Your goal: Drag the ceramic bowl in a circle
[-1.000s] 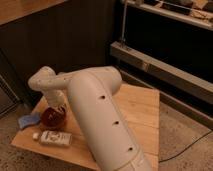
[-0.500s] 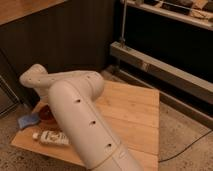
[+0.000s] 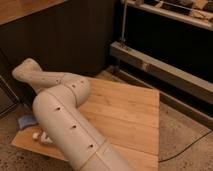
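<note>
Tool hidden behind arm (at table's left)

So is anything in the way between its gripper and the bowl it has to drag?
Can't tell. The white robot arm hides both the gripper and the reddish-brown ceramic bowl. Only a blue sponge and part of a white bottle show beside it, at the wooden table's left end.

Wooden table carries blue sponge, white bottle; gripper hidden behind arm.
</note>
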{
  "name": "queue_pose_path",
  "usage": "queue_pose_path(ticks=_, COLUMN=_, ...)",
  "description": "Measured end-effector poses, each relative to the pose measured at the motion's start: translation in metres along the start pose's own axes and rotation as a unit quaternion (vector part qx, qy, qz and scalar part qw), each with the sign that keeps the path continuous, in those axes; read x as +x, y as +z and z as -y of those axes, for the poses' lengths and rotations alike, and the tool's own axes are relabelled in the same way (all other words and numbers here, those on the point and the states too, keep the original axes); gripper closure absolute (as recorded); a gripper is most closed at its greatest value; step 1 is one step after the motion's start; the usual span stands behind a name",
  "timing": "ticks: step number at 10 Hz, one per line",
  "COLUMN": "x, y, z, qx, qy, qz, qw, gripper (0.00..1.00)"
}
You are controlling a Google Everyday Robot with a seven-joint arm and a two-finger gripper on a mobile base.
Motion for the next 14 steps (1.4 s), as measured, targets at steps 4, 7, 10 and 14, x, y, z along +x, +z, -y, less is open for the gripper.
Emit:
queue_pose_path(ticks=4, x=-0.026, y=-0.024, z=0.017, qx=0.024, qy=0.016, qz=0.021, qw=0.9994, gripper=1.0)
queue_pose_path(ticks=7, x=-0.042, y=-0.045, z=0.026, qx=0.041, qy=0.024, qz=0.04, qw=0.9981, gripper=1.0)
queue_pose_path(ticks=10, x=-0.027, y=-0.028, z=0.063, qx=0.065, qy=0.051, qz=0.016, qw=0.9965, gripper=1.0)
queue_pose_path(ticks=14, x=0.008, y=0.011, z=0.116, qx=0.08, qy=0.1, qz=-0.028, qw=0.9914, gripper=1.0)
